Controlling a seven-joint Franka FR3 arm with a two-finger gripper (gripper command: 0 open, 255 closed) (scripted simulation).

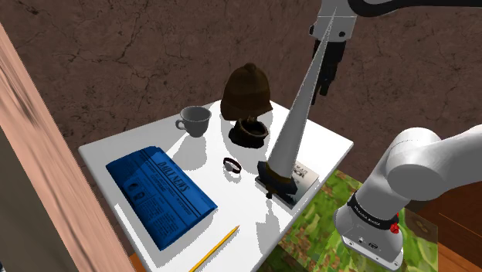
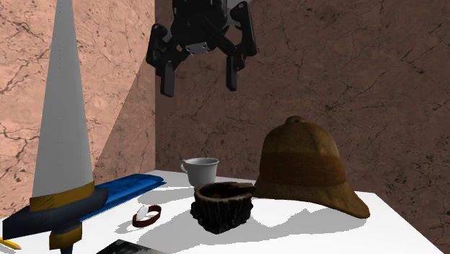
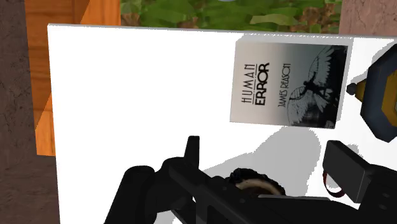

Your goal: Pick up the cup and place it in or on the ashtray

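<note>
The white cup [image 1: 194,118] [image 2: 200,171] stands upright on the white table [image 1: 139,143], near its far edge. A dark, rough ashtray [image 1: 249,131] [image 2: 223,206] [image 3: 254,188] sits in front of a brown pith helmet [image 1: 246,91] [image 2: 306,169]. My black gripper [image 1: 324,77] [image 2: 200,86] [image 3: 264,149] hangs open high above the table with nothing between its fingers. In the wrist view the ashtray lies below and between the fingers. The cup stands well apart from the gripper, beyond the ashtray.
A tall grey cone on a blue and gold base [image 1: 290,139] [image 2: 63,130] rises beside the ashtray. On the table lie a blue newspaper [image 1: 158,193], a yellow pencil [image 1: 215,247], a small bracelet [image 1: 232,164] [image 2: 148,215] and a book [image 3: 289,83].
</note>
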